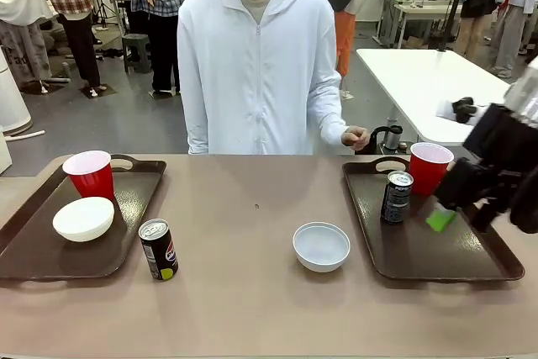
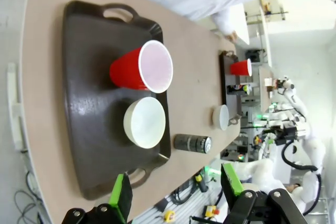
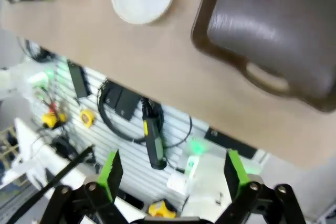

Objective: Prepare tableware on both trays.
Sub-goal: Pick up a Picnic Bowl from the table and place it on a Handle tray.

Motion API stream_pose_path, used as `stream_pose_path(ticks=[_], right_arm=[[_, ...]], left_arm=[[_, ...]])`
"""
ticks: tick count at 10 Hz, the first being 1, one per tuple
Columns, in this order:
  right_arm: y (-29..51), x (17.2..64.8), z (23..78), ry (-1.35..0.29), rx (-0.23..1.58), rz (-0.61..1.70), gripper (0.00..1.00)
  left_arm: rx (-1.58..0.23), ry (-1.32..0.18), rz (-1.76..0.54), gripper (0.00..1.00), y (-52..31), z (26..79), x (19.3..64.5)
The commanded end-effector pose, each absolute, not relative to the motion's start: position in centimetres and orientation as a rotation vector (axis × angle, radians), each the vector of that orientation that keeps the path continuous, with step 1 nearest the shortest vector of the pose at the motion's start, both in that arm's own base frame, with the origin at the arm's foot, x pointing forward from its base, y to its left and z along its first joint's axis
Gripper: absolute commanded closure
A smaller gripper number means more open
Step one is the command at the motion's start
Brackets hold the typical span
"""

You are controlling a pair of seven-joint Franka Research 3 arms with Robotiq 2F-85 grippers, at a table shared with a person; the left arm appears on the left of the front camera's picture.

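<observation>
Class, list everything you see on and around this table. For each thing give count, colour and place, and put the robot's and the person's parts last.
Table: one, tan, between robot and person.
Trays: two, dark brown, at the table's left and right ends.
Red cups: two, red with white insides, one at the far end of each tray.
Bowls: two, white, one on the left tray, one on the bare table.
Cans: two, dark, one on the right tray, one on the table beside the left tray.
Person: one, white jacket, far side.
Left gripper: fingers open, by the left tray's near handle.
Right gripper: fingers open, by the right tray.
</observation>
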State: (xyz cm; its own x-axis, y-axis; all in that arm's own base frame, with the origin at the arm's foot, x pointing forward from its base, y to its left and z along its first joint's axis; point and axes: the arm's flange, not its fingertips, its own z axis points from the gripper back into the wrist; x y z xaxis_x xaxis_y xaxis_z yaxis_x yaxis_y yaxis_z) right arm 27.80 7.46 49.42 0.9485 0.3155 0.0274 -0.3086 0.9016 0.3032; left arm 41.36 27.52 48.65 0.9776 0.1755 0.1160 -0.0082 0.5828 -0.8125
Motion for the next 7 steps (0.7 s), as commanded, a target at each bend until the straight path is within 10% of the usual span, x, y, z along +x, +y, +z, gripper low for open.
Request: stream_pose_path(ticks=[1, 7], right_arm=[[10.3, 32.0, 46.4, 0.005, 0.289, 0.301, 0.0], [19.1, 41.4, 40.8, -0.128, 0.118, 0.209, 0.0]], left_arm=[[-0.96, -0.205, 0.111, 0.1, 27.5, 48.7, 41.2], [-0.96, -0.205, 0.111, 0.1, 27.5, 48.7, 41.2]])
